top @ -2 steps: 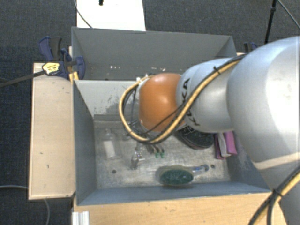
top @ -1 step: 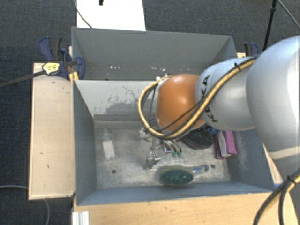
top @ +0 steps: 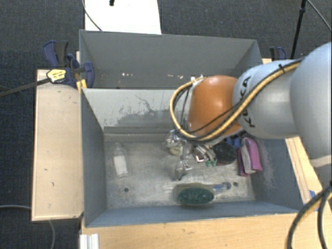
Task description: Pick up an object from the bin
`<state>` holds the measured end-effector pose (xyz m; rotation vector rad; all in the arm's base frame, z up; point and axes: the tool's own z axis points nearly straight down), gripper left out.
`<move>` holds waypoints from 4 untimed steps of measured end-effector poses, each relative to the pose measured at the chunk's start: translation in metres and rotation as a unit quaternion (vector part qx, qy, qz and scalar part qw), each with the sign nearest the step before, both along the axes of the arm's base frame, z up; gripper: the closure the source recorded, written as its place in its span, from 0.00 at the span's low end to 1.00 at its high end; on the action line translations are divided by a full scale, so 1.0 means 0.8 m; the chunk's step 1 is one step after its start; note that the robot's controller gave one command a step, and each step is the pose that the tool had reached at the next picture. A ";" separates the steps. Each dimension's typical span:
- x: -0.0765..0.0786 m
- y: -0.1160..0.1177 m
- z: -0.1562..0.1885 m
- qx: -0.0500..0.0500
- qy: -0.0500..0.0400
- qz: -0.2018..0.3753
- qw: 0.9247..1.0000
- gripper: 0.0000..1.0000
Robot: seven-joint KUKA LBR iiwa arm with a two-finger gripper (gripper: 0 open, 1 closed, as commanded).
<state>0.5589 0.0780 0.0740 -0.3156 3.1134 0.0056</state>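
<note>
Gripper (top: 180, 172) hangs low in the grey bin (top: 93, 154), just beyond a dark green oval brush (top: 194, 195) lying by the near wall. Whether the gripper is open or closed cannot be told. Right of the brush: a blue stick (top: 223, 187), then a purple packet (top: 250, 157). Well left: a clear bottle (top: 120, 165).

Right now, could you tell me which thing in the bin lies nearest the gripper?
The black round object, right beside the gripper; the purple piece and pale bottle lie farther off.
</note>
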 end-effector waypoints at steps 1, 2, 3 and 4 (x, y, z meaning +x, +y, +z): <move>0.040 -0.054 0.000 -0.001 0.000 0.019 1.000 0.00; 0.042 -0.050 0.003 0.000 -0.004 0.018 1.000 1.00; 0.014 -0.062 0.003 0.000 -0.006 0.011 1.000 1.00; -0.058 -0.008 0.197 -0.003 0.001 0.140 0.990 1.00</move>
